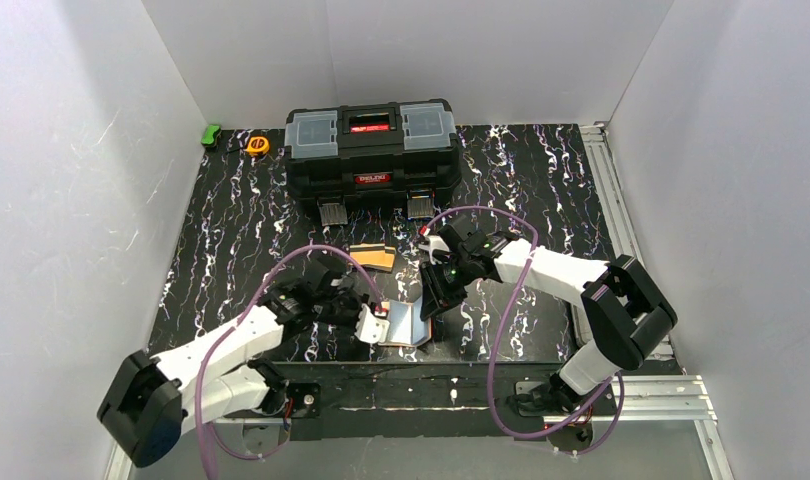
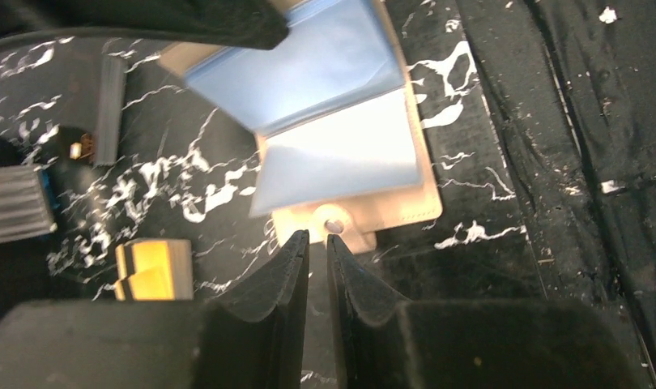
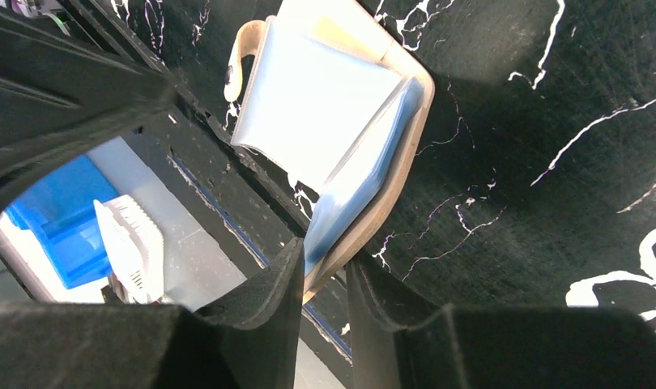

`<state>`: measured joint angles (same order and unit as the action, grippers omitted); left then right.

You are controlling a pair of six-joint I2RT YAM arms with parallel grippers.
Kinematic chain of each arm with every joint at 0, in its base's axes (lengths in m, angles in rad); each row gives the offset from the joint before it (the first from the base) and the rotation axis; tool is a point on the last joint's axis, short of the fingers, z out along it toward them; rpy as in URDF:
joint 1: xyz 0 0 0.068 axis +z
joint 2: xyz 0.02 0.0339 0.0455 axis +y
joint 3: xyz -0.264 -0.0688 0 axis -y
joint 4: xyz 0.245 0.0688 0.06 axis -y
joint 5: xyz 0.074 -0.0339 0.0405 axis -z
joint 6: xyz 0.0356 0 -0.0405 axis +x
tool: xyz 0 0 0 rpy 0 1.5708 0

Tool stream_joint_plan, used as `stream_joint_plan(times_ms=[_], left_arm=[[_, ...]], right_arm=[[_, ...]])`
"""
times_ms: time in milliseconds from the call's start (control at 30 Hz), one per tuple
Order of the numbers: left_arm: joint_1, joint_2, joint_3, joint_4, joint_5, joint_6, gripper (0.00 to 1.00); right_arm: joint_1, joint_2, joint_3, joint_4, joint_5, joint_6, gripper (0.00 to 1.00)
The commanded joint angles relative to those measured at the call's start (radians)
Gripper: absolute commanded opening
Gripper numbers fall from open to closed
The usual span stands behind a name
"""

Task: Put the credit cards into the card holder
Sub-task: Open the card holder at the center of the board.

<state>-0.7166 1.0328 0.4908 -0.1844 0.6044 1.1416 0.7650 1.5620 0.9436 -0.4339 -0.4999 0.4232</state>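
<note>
The card holder (image 1: 409, 325) lies open near the table's front edge, with its bluish clear pockets facing up. My right gripper (image 1: 431, 308) is shut on its right edge. In the right wrist view the beige cover and pockets (image 3: 308, 105) run between the jaws (image 3: 323, 259). My left gripper (image 1: 379, 322) is at its left side. In the left wrist view the jaws (image 2: 317, 237) are almost together at the snap tab (image 2: 334, 225), and nothing shows between them. The holder's pockets (image 2: 341, 162) fill the middle of that view. The gold credit cards (image 1: 371, 257) lie stacked behind the holder and also show in the left wrist view (image 2: 151, 271).
A big black toolbox (image 1: 371, 150) stands at the back centre, with its latches facing the cards. An orange tape measure (image 1: 257, 145) and a green object (image 1: 212, 135) lie at the back left. The table's front edge (image 3: 227, 219) runs just under the holder. White walls enclose the table.
</note>
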Motion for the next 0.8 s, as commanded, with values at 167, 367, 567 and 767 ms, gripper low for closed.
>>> stream_joint_plan(times_ms=[167, 367, 567, 767], left_arm=[[0.023, -0.082, -0.003, 0.021, 0.209, -0.032, 0.15], [-0.008, 0.111, 0.018, 0.177, 0.249, 0.01, 0.12], [-0.052, 0.215, 0.007, 0.283, 0.294, 0.105, 0.13], [-0.09, 0.247, -0.019, 0.453, 0.289, 0.082, 0.12]], right_arm=[[-0.007, -0.03, -0.014, 0.052, -0.014, 0.019, 0.32], [-0.007, -0.046, -0.026, 0.055, -0.002, 0.021, 0.32], [-0.01, -0.043, -0.029, 0.066, -0.006, 0.027, 0.31], [-0.012, -0.037, -0.031, 0.072, -0.009, 0.031, 0.28]])
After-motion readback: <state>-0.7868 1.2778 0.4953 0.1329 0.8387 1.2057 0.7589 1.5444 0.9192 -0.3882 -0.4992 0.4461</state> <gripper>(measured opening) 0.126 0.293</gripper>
